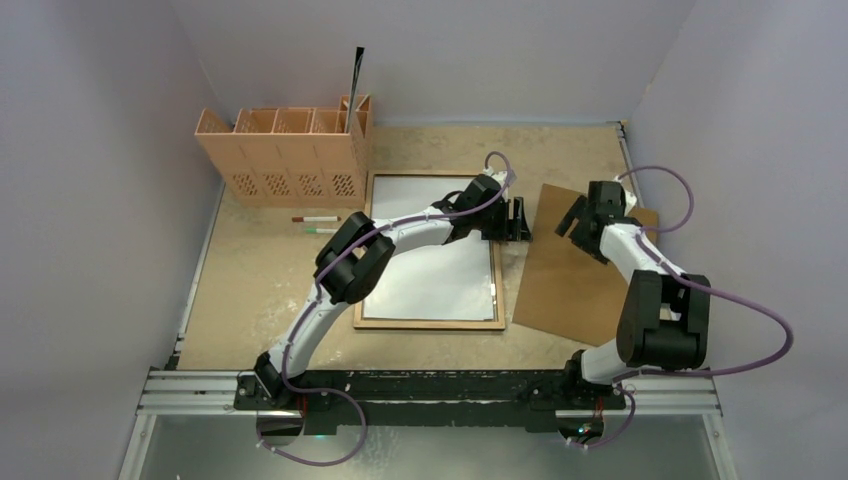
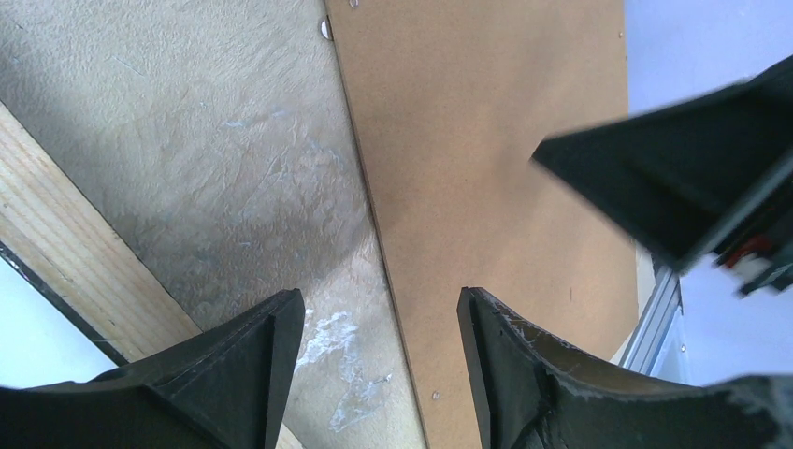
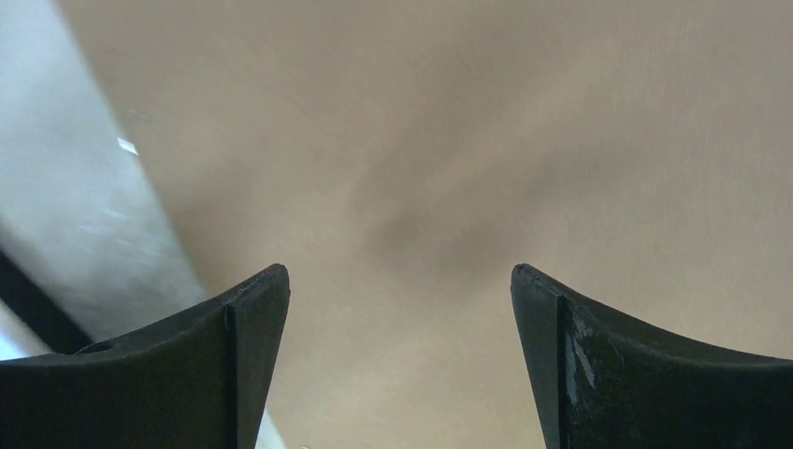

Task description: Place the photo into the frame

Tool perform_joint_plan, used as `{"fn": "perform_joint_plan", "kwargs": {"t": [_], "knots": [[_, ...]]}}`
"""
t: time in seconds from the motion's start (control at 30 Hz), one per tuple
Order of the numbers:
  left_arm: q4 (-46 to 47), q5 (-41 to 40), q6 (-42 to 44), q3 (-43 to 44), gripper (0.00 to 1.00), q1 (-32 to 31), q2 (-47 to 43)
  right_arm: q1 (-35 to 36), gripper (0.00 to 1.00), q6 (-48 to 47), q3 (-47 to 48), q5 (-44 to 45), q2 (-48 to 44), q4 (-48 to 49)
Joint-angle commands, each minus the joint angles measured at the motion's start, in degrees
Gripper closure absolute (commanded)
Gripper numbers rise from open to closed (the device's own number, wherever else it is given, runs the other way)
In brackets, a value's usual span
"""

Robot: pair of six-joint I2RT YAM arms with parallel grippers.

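The right gripper (image 3: 399, 281) hovers spread wide and empty over the brown backing board (image 1: 570, 285) at centre right. The left gripper (image 2: 379, 304) is parted, grasping nothing. The frame (image 1: 430, 324) lies mid-picture, the photo (image 1: 430, 275) inside it, white side up.

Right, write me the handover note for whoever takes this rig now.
Left gripper: open, empty, by the frame's far right corner.
Right gripper: open, empty, over the backing board.
The frame lies back up. A white sheet lies inside it, likely the photo face down; its print side does not show.
The backing board lies flat, right of the frame.
Done, it seems: sheet in frame.
Left: check that it sits square, then fit the backing board.
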Motion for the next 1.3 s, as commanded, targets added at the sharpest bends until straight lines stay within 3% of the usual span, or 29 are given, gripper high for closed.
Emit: {"fn": "perform_joint_plan", "kwargs": {"t": [0.0, 0.53, 0.93, 1.13, 1.2, 1.27], "knots": [[-6.5, -3.1, 3.1, -2.2, 0.34, 1.0, -0.3, 0.0, 0.09, 5.5, -4.0, -1.5, -0.2, -4.3], [-2.2, -3.8, 2.2, -5.7, 0.34, 0.8, -1.7, -0.5, 0.1, 6.4, -2.2, -15.9, 15.5, 2.4], [-2.9, -5.0, 3.7, -4.0, 0.34, 1.3, -1.0, -0.1, 0.14, 5.9, 6.6, -18.2, 24.4, 5.1], [-3.1, -4.7, 3.6, -3.7, 0.34, 2.1, -0.3, 0.8, 0.25, 5.1, 8.1, -29.2, 25.4, 7.7], [-3.3, -4.9, 4.0, -3.7, 0.34, 2.4, -0.1, 0.8, 0.28, 6.2, 7.0, -38.6, 24.7, 10.4], [-4.3, -5.9, 4.8, -3.3, 0.34, 2.6, 0.2, 0.8, 0.3, 6.1, 7.6, -40.1, 23.6, 10.7]]}}
